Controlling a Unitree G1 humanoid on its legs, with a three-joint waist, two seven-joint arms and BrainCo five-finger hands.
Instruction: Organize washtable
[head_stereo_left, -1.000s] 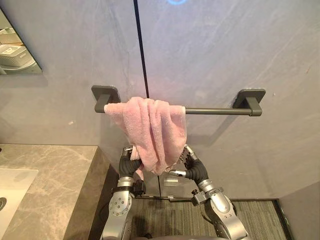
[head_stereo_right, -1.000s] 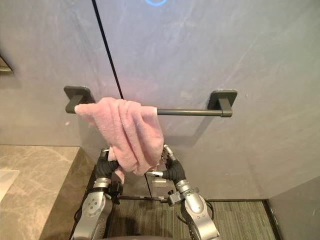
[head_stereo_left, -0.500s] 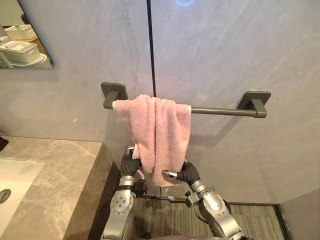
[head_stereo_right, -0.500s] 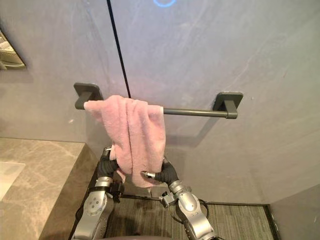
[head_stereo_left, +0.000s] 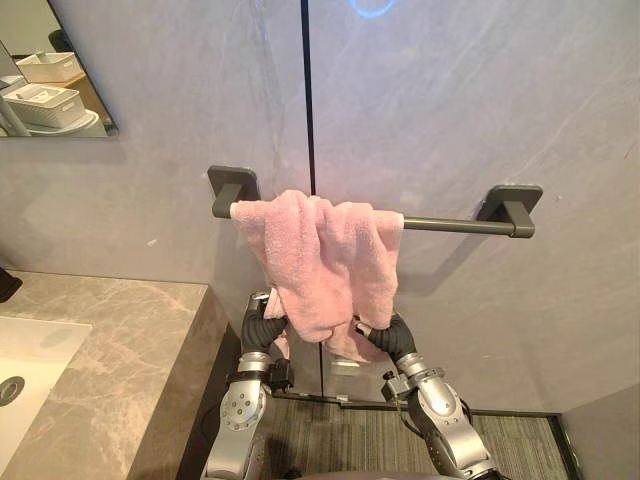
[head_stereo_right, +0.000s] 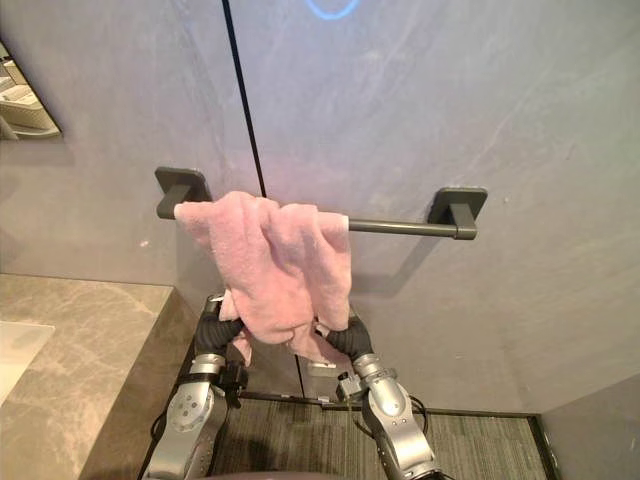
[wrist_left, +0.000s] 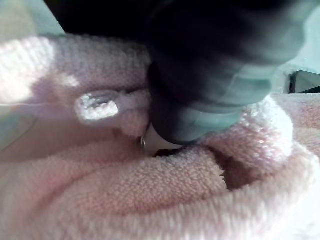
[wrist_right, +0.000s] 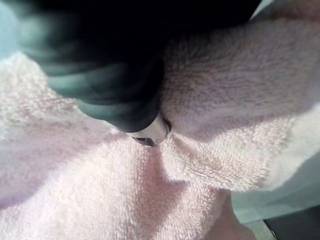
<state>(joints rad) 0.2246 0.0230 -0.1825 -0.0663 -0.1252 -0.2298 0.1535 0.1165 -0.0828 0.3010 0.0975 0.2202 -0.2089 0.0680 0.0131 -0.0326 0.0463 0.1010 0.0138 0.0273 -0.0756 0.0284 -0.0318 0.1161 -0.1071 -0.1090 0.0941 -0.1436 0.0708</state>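
Observation:
A pink towel (head_stereo_left: 325, 260) hangs bunched over a dark towel bar (head_stereo_left: 452, 224) on the grey wall, covering the bar's left half. My left hand (head_stereo_left: 260, 332) grips the towel's lower left corner from below. In the left wrist view, pink cloth (wrist_left: 150, 195) is gathered round the dark cover and a silver finger (wrist_left: 97, 106) presses into it. My right hand (head_stereo_left: 392, 340) is at the towel's lower right corner. The right wrist view has pink cloth (wrist_right: 150, 190) folded tightly round that hand, with its fingers buried in it.
A marble counter (head_stereo_left: 110, 340) with a white sink (head_stereo_left: 25, 355) lies at the lower left. A mirror (head_stereo_left: 50, 85) at the upper left reflects white baskets. The bar's right half is bare. Dark carpet (head_stereo_left: 350, 440) covers the floor below.
My right hand, open beside the towel a second ago, has closed on its lower right corner. The towel's right part has been drawn rightward along the bar. The camera shifted slightly.

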